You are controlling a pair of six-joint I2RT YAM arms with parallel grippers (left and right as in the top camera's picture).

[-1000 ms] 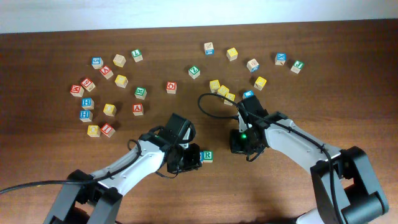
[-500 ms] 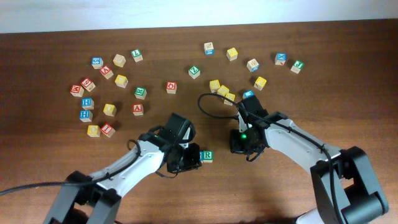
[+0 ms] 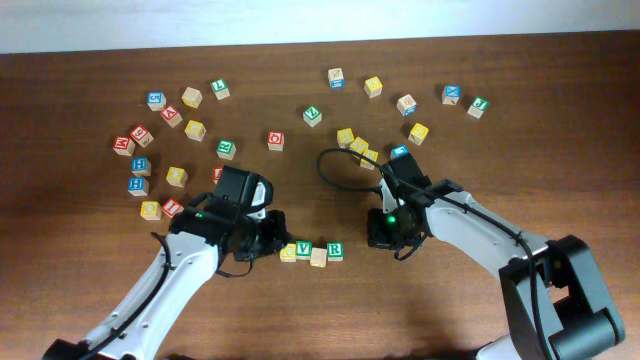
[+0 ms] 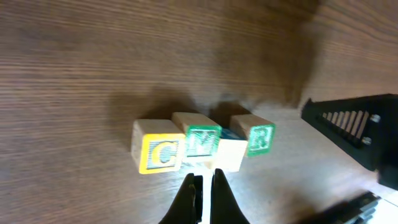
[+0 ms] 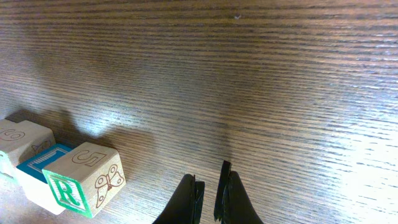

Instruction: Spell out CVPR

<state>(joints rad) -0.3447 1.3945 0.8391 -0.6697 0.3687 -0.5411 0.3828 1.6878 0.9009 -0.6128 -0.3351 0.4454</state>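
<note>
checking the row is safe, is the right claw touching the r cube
Apart: the right wrist view shows bare table between the right claw and the R cube.

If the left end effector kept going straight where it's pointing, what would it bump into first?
Probably the green V cube or the pale cube beside it: the shut left end effector points at about where they meet.

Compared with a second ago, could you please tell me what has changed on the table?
The left gripper has drawn back leftward, shut and empty, uncovering the C cube, V cube and P cube lined up against the R cube. The right gripper, the R cube and the scattered cubes stayed put.
</note>
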